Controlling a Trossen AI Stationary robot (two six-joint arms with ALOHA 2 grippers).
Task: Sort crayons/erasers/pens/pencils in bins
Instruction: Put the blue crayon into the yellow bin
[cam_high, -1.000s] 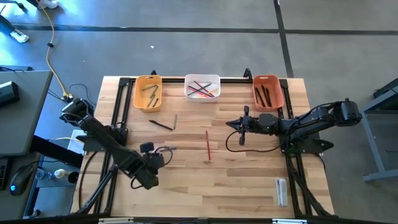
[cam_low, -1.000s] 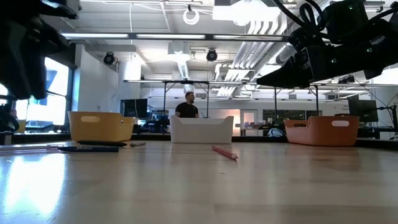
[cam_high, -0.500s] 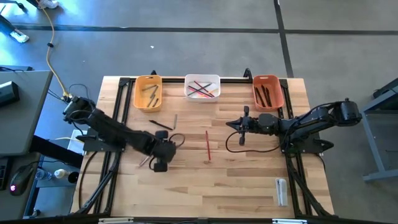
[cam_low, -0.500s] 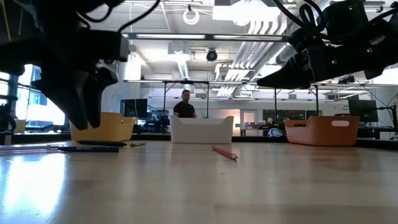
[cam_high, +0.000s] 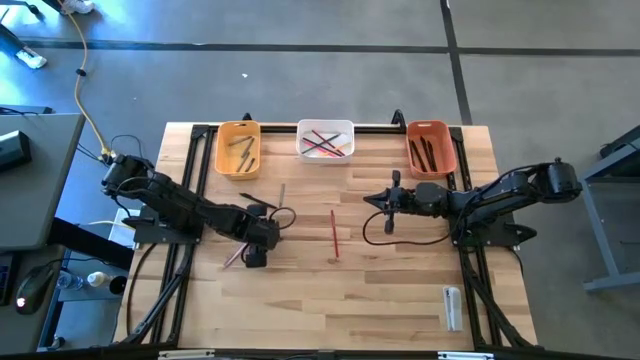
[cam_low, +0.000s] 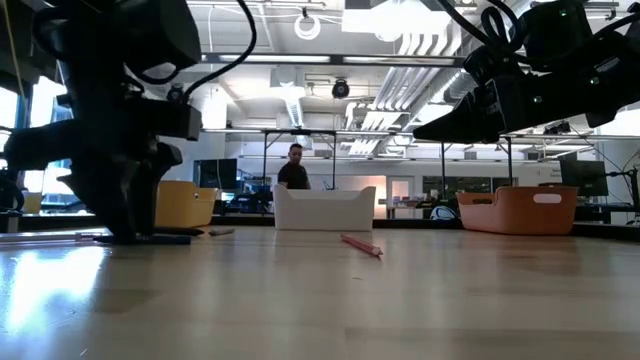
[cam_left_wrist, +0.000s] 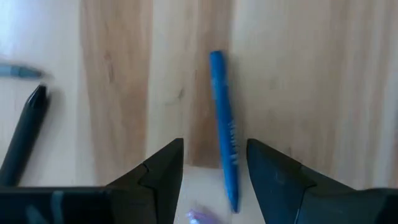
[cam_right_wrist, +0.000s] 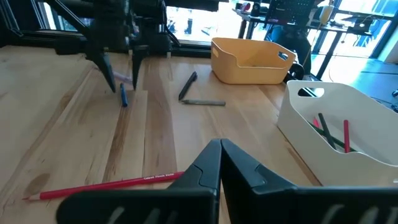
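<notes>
Our left gripper (cam_left_wrist: 214, 171) has swung in from the table's seven o'clock edge and now straddles a blue crayon (cam_left_wrist: 224, 127), jaws apart. Right gripper (cam_right_wrist: 219, 163) waits shut. Pickup looks imminent.

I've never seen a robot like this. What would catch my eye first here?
Probably the left hand, down at the table left of centre with its fingers spread either side of a blue crayon. Next, the three bins along the far edge: yellow, white and orange. A red pencil lies alone mid-table, in front of the shut right hand.
</notes>
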